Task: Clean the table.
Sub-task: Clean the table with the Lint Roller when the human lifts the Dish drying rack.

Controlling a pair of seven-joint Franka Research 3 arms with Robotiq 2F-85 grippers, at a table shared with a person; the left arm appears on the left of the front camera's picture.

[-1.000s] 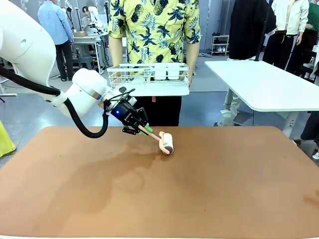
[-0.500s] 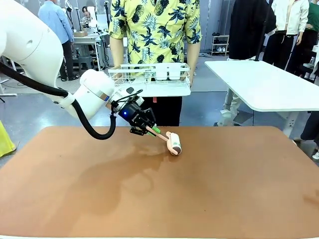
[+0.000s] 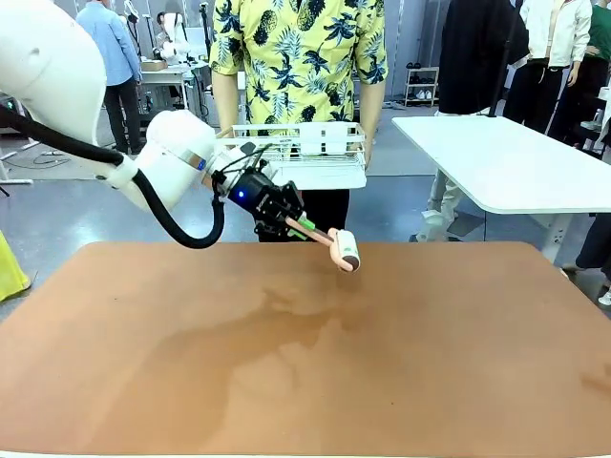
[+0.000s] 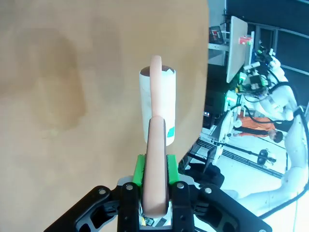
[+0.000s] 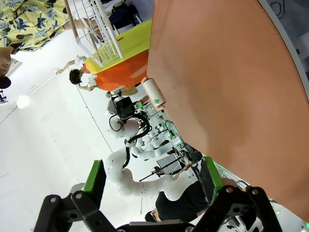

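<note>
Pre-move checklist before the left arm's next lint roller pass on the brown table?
1. Grip: left gripper shut on the pink handle of the lint roller: ok.
2. Roller head touching the table: not ok, the head is lifted off it.
3. Room ahead to roll on: not ok, the head is at the far edge.
4. Right gripper open, empty, apart from the roller: ok.
5. Person with wire rack stands beyond the far edge, no hand over the tabletop: ok.
</note>
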